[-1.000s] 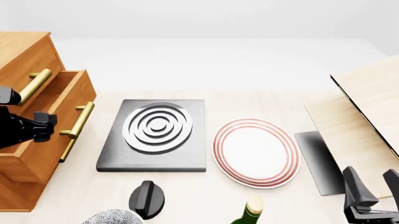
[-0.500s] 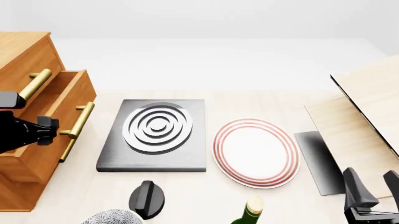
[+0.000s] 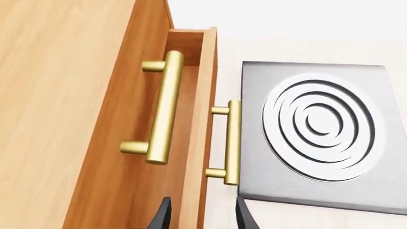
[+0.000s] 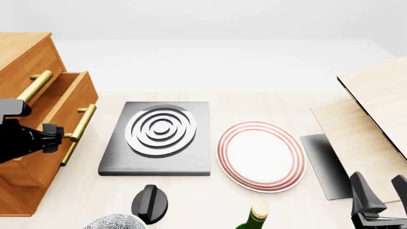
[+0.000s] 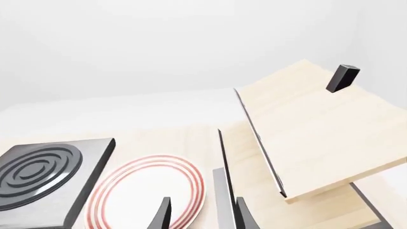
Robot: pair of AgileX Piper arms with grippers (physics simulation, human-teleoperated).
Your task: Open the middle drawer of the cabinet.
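Drawer status: middle drawer (image 4: pixel 60 112) sits pulled out of cabinet (image 4: pixel 22 57) at far left. Rigid wooden box, slides on one axis; take the brass handle (image 3: pixel 233 142) mid-bar (smooth, could slip). Left gripper (image 3: pixel 199 214) fingers apart, empty, near it; right gripper (image 5: pixel 199 214) apart, idle.

- A simulated kitchen-like setting is suggested.
- A pale wooden counter (image 4: pixel 267 107) is seen against a plain white backdrop.
- A grey hob plate (image 4: pixel 157 138), a red-rimmed plate (image 4: pixel 261 155) and a green bottle (image 4: pixel 254 217) are laid out.
- A wooden cabinet (image 4: pixel 25 52) is placed alongside.
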